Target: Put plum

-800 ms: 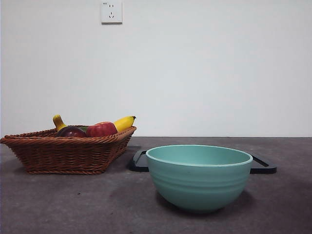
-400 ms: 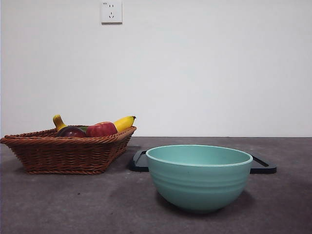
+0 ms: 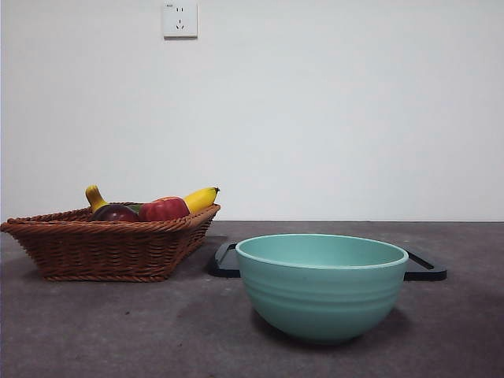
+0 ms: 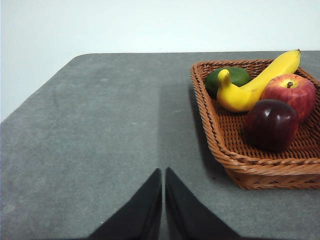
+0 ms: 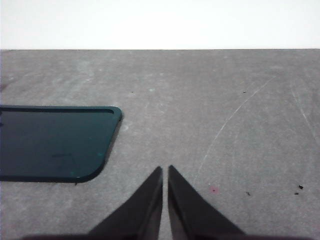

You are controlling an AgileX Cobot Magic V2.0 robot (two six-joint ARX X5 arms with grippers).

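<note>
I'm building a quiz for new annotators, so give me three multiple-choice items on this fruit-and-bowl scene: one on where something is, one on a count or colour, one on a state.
1. Where is the plum?
A. In the wicker basket, beside the apple
B. In the bowl
C. On the bare table

2. How many pieces of fruit lie in the basket?
A. Two
B. Four
C. Six

3. How does the left gripper stand?
A. Shut on the plum
B. Wide open over the basket
C. Shut, holding nothing, apart from the basket

Answers:
1. A: the left wrist view shows the dark plum in the basket next to the red apple.
2. B: plum, apple, banana and a green fruit.
3. C: its jaws meet over the bare table.
</note>
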